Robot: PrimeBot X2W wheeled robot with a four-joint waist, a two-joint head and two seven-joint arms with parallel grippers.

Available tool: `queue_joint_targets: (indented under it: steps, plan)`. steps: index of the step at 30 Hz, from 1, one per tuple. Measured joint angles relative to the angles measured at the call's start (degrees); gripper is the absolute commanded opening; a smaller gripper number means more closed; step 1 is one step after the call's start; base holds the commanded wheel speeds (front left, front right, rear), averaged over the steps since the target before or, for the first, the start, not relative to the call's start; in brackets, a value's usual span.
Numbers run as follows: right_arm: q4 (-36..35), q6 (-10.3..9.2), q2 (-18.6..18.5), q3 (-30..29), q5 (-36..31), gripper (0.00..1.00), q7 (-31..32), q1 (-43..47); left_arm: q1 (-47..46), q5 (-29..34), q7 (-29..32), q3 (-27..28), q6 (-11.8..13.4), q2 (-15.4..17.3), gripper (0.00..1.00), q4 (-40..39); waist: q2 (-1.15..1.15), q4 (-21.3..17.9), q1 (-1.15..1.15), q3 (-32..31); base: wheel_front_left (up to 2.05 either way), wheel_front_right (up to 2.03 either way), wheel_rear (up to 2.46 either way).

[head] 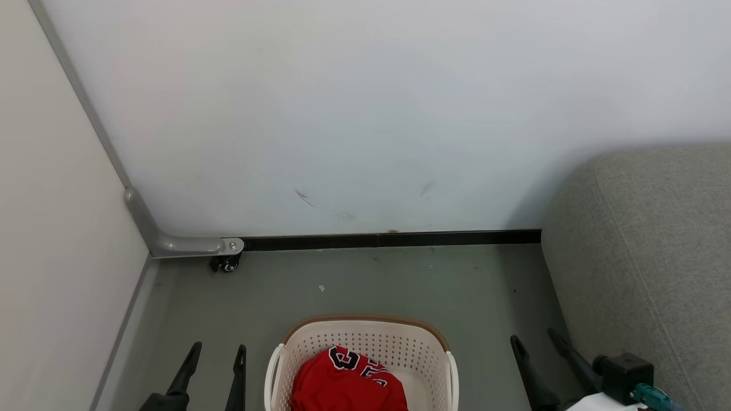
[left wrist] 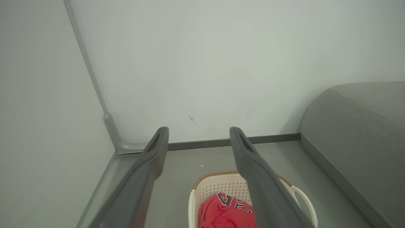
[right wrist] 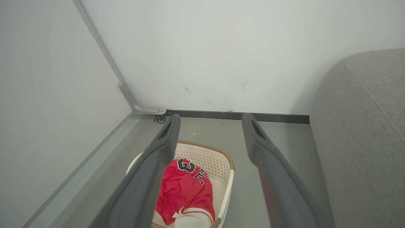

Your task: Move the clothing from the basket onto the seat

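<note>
One grey seat (head: 657, 257) at right against the wall (head: 371, 114), open grey floor (head: 400, 285) beside it, cream basket (head: 365, 337) on floor, apart from seat, red clothing (head: 342, 382) heaped inside, left gripper (head: 220, 346) and right gripper (head: 534, 335) flanking basket, both spread wide, holding nothing.

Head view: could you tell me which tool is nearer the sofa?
The right tool, beside the grey sofa; the left tool stands to the left of the laundry basket.

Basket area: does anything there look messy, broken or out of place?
Nothing serious. The red clothing lies crumpled in the basket, not spilled. The wall has two dark scuff marks low down, and a small white scrap lies on the floor beyond the basket.
</note>
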Motion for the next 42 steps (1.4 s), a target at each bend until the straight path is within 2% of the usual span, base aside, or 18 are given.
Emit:
queue_joint_targets:
  steps: [16,42]
  plan:
    - [-0.08,0.00,0.44,-1.52,-1.19,1.00,0.00,0.01,0.00,0.24,0.00,0.13,-1.03,-0.09,1.00,0.18,0.00,-0.76,0.00,-0.03,0.00,0.00,0.00]
    - [-0.68,0.00,0.51,-1.66,-0.94,1.00,0.00,0.26,0.00,-0.33,0.00,-0.33,-1.04,-0.13,1.00,0.18,0.00,-0.94,0.00,0.09,0.00,0.00,0.00]
